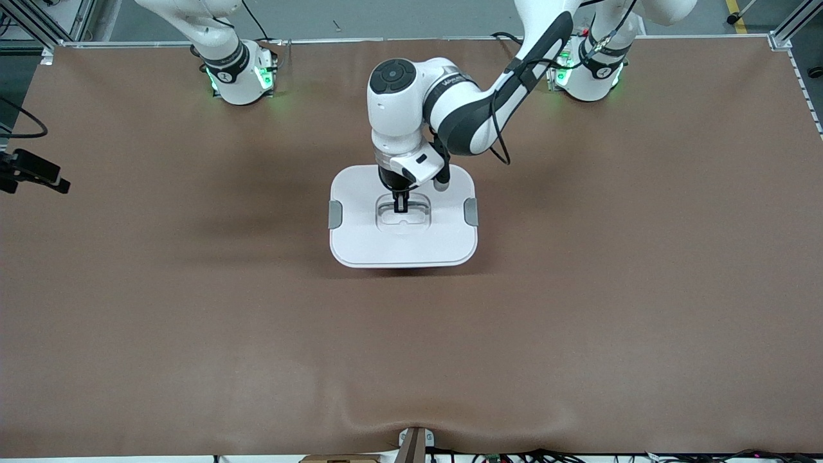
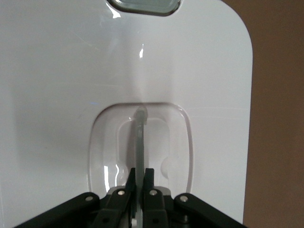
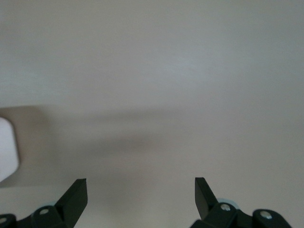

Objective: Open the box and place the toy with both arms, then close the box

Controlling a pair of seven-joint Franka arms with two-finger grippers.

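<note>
The box stands in the middle of the table with its white lid on; the tub under the lid is hidden. Two grey clips sit on the lid's short sides. My left gripper reaches down into the lid's recess and is shut on the clear handle; in the left wrist view the left gripper pinches the handle's thin bar. My right gripper is open and empty over bare table, at the left edge of the front view. The toy is out of view.
The brown table spreads wide around the box. The black gripper juts in at the right arm's end. A small bracket sits at the table's near edge. A white corner shows at the right wrist view's edge.
</note>
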